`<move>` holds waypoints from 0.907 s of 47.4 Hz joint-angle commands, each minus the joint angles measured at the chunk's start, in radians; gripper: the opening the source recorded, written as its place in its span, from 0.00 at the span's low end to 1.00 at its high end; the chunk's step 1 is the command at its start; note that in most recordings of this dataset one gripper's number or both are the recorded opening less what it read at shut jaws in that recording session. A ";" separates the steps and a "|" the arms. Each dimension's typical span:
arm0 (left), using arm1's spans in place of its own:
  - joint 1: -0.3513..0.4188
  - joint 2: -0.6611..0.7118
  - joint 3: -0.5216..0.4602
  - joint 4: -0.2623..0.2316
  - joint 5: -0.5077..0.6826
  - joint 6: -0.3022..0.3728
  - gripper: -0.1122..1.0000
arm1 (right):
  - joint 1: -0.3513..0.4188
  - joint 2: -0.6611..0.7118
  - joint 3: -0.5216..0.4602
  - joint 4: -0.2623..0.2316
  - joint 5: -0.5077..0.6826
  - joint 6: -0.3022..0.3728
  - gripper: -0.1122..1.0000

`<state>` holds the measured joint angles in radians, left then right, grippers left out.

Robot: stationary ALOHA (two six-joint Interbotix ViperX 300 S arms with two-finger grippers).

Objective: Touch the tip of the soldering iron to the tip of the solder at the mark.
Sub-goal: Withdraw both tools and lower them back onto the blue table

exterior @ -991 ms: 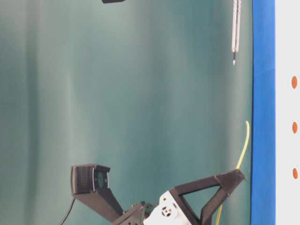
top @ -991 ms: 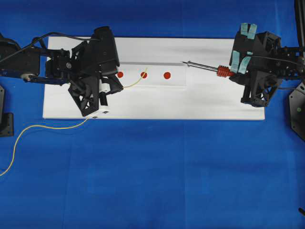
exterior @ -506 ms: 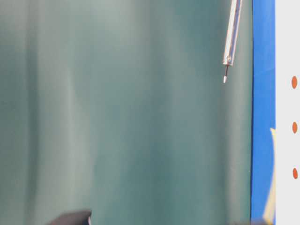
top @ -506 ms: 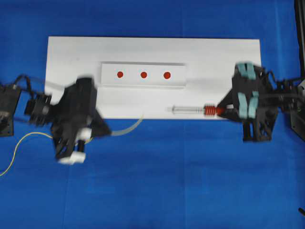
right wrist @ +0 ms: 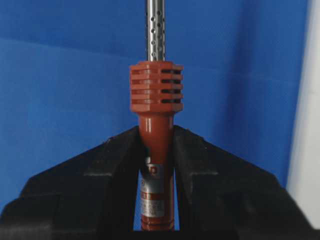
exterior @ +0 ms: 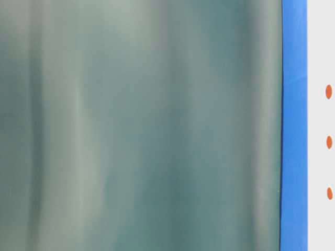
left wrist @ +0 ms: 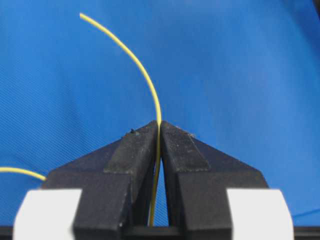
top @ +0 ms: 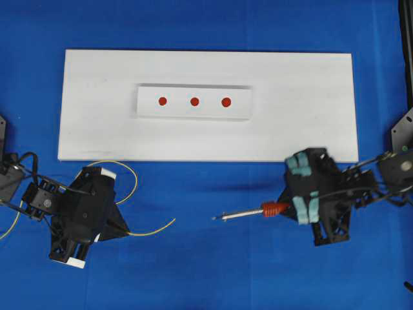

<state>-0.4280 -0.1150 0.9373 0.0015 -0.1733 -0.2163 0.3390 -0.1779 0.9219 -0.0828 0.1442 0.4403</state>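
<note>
My left gripper (top: pixel 121 227) (left wrist: pixel 160 126) is shut on the solder (top: pixel 153 230) (left wrist: pixel 144 74), a thin yellow wire. Its free end curves right over the blue cloth, and the rest loops behind the arm. The soldering iron (top: pixel 248 212) (right wrist: pixel 156 89) has its ribbed red handle clamped in my shut right gripper (top: pixel 288 209) (right wrist: pixel 156 139). Its silver shaft points left, with the tip a short way right of the solder's end and apart from it. Three red marks (top: pixel 194 101) (exterior: pixel 329 141) sit on a raised white strip, far above both grippers.
The white board (top: pixel 310 129) carries the raised strip (top: pixel 242 110) and lies beyond both arms. Blue cloth (top: pixel 213 271) covers the table around it. The table-level view holds only a teal backdrop (exterior: pixel 141 125), the cloth edge and the board's marks.
Both arms have moved from over the board down to the blue cloth in front, still holding the solder and the iron. The iron's tip has left the table-level view.
</note>
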 commanded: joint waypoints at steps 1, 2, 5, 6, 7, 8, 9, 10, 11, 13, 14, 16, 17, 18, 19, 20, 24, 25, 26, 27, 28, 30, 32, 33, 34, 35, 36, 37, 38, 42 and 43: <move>-0.015 0.029 0.002 0.000 -0.054 0.002 0.12 | 0.009 0.040 -0.025 0.002 -0.064 0.003 0.16; -0.017 0.037 0.003 0.000 -0.061 0.002 0.12 | 0.011 0.052 -0.026 0.002 -0.078 0.003 0.16; -0.021 0.060 0.002 0.000 -0.081 0.002 0.12 | 0.017 0.094 -0.031 0.002 -0.121 0.003 0.16; -0.021 0.067 0.000 0.000 -0.087 0.003 0.12 | 0.020 0.106 -0.034 0.003 -0.132 0.003 0.16; -0.025 0.074 0.000 0.000 -0.091 0.003 0.12 | 0.021 0.118 -0.035 0.003 -0.141 0.003 0.16; -0.028 0.083 -0.002 0.000 -0.094 0.003 0.12 | 0.023 0.130 -0.040 0.002 -0.149 0.003 0.16; -0.028 0.089 -0.003 0.000 -0.097 0.005 0.12 | 0.025 0.141 -0.041 0.002 -0.156 0.003 0.16; -0.031 0.094 -0.005 0.000 -0.100 0.006 0.12 | 0.026 0.152 -0.044 0.003 -0.163 0.003 0.16; -0.032 0.098 -0.005 0.000 -0.100 0.006 0.12 | 0.026 0.163 -0.048 0.002 -0.169 0.003 0.16; -0.034 0.107 -0.005 0.000 -0.101 0.006 0.12 | 0.032 0.186 -0.055 0.003 -0.183 0.003 0.16; -0.035 0.112 -0.003 0.000 -0.101 0.006 0.12 | 0.034 0.195 -0.060 0.003 -0.186 0.003 0.16; -0.035 0.118 -0.002 0.000 -0.101 0.006 0.12 | 0.038 0.212 -0.069 0.003 -0.192 0.003 0.16; -0.035 0.120 0.000 0.002 -0.101 0.006 0.12 | 0.040 0.218 -0.072 0.003 -0.195 0.003 0.16; -0.037 0.123 0.000 0.000 -0.101 0.006 0.12 | 0.043 0.222 -0.075 0.003 -0.196 0.003 0.16; -0.037 0.124 0.000 0.002 -0.101 0.006 0.12 | 0.044 0.229 -0.078 0.003 -0.199 0.003 0.16; -0.037 0.126 0.000 0.000 -0.100 0.006 0.12 | 0.048 0.233 -0.081 0.003 -0.201 0.003 0.16; -0.038 0.126 -0.003 0.002 -0.101 0.006 0.12 | 0.051 0.247 -0.089 0.003 -0.201 0.003 0.16; -0.038 0.126 -0.005 0.000 -0.101 0.006 0.12 | 0.052 0.247 -0.091 0.003 -0.201 0.003 0.16; -0.037 0.127 -0.005 0.000 -0.101 0.006 0.12 | 0.052 0.249 -0.091 0.003 -0.201 0.005 0.16; -0.037 0.127 -0.006 0.000 -0.100 0.006 0.12 | 0.052 0.250 -0.091 0.003 -0.201 0.003 0.16; -0.037 0.127 -0.008 0.002 -0.100 0.006 0.12 | 0.052 0.250 -0.091 0.005 -0.201 0.003 0.16; -0.038 0.129 -0.009 0.000 -0.101 0.006 0.12 | 0.052 0.250 -0.092 0.005 -0.199 0.005 0.16; -0.037 0.129 -0.011 0.000 -0.100 0.005 0.12 | 0.052 0.250 -0.092 0.008 -0.196 0.005 0.16; -0.037 0.129 -0.012 0.000 -0.098 0.005 0.12 | 0.052 0.250 -0.092 0.009 -0.196 0.005 0.16; -0.038 0.127 -0.014 0.002 -0.097 0.005 0.14 | 0.052 0.250 -0.092 0.012 -0.195 0.005 0.17; -0.038 0.129 -0.014 0.000 -0.095 0.005 0.15 | 0.052 0.250 -0.092 0.015 -0.193 0.005 0.19; -0.038 0.129 -0.014 0.000 -0.095 0.005 0.18 | 0.052 0.250 -0.092 0.018 -0.192 0.005 0.22; -0.038 0.127 -0.015 0.000 -0.095 0.005 0.21 | 0.052 0.250 -0.094 0.021 -0.190 0.005 0.26; -0.038 0.127 -0.015 0.000 -0.094 0.003 0.24 | 0.052 0.250 -0.092 0.023 -0.190 0.005 0.32; -0.038 0.123 -0.023 0.000 -0.092 -0.003 0.41 | 0.052 0.244 -0.094 0.025 -0.186 0.005 0.52; -0.038 0.121 -0.023 0.000 -0.091 -0.006 0.46 | 0.052 0.239 -0.094 0.025 -0.184 0.003 0.59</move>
<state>-0.4617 0.0230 0.9342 0.0000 -0.2623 -0.2178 0.3927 0.0798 0.8422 -0.0629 -0.0414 0.4464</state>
